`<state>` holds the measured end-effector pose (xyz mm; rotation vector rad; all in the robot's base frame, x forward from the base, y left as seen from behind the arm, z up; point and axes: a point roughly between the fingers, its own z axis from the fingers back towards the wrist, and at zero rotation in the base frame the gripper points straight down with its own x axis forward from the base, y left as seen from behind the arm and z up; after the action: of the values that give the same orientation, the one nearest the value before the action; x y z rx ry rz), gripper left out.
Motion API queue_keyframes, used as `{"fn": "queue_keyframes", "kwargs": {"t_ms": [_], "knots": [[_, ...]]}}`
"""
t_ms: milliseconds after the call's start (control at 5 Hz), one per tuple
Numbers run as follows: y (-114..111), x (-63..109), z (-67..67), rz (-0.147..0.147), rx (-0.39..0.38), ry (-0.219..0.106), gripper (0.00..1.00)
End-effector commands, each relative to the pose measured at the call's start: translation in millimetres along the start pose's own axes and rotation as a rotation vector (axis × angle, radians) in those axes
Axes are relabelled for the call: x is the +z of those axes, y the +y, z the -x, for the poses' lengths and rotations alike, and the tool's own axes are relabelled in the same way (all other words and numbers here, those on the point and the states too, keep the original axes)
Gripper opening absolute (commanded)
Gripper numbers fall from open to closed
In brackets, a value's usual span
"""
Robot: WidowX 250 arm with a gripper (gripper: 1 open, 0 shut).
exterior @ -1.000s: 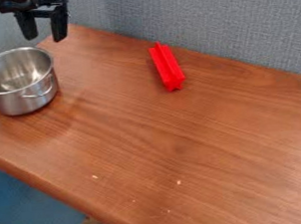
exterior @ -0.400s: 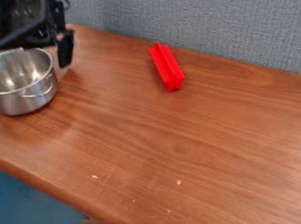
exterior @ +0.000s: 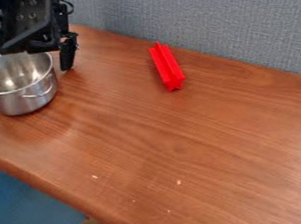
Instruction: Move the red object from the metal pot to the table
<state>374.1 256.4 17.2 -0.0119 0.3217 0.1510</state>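
red object (exterior: pixel 168 65) on table (exterior: pixel 183 141), apart from metal pot (exterior: pixel 25 84)

Blue-grey textured wall (exterior: pixel 197 14) behind, running diagonally across upper frame. Blue floor (exterior: pixel 29 211) below near edge, lower left. Light even, soft, no hard shadows.

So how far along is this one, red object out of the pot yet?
Looks done: the red object lies flat on the table, well apart from the metal pot. In hand: nothing visibly held; the tool hangs at the pot's far rim. No step visibly remains.
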Motion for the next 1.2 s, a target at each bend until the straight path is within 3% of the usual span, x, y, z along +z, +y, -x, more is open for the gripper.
{"fn": "queue_keyframes", "kwargs": {"t_ms": [0,800,1000], "knots": [[26.0,30.9,-28.4,-0.043,-0.038,0.053,0.0],[-22.4,10.3,14.4,0.095,0.211,0.007,0.0],[-37.3,4.4,29.5,0.098,0.148,-0.008,0.0]]}}
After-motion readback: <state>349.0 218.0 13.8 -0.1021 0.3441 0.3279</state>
